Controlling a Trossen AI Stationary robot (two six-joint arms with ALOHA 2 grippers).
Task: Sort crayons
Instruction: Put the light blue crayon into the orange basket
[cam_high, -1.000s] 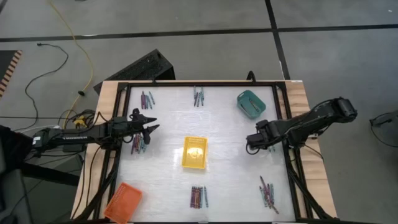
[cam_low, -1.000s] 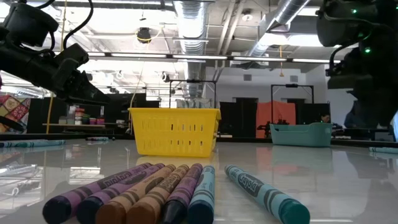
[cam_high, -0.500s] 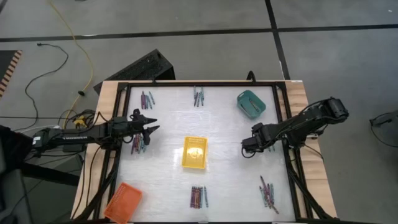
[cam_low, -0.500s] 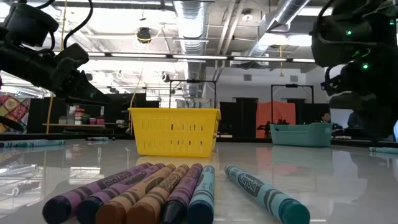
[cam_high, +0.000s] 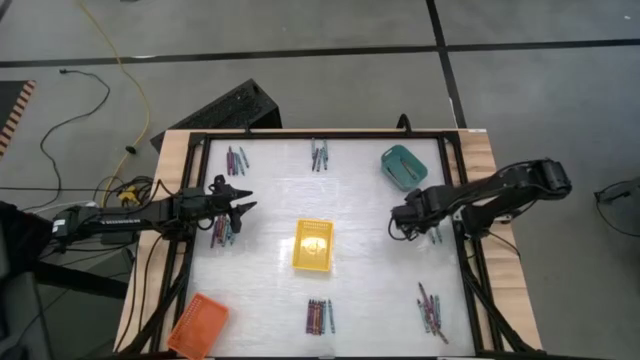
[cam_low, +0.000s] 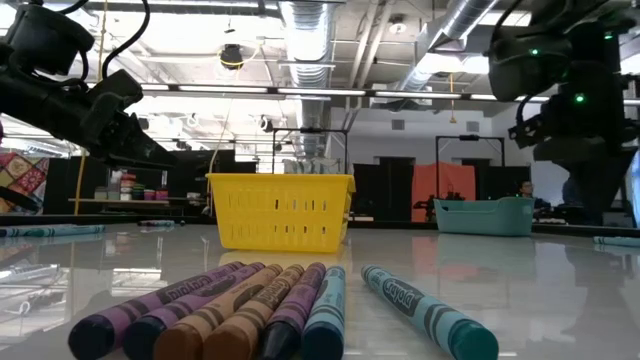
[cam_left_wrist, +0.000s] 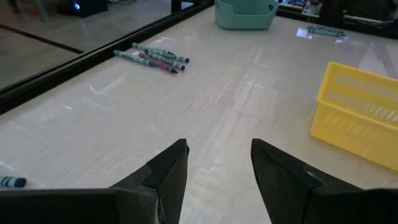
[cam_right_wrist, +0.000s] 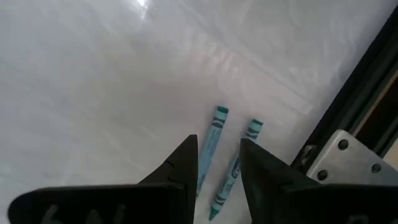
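Two teal crayons (cam_right_wrist: 214, 152) beside the frame edge (cam_right_wrist: 351, 93), below right claw (cam_right_wrist: 217, 163).

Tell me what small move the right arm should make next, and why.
Probably lower the right pincer straight down onto the nearer teal crayon. It hangs open and empty just above two teal crayons lying side by side near the table's black frame, and one already lines up with the gap between its fingers. The left pincer waits open by another crayon pile.

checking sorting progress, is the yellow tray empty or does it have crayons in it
It looks empty. From above, the yellow tray shows only a faint mark inside; no crayon is clearly visible.
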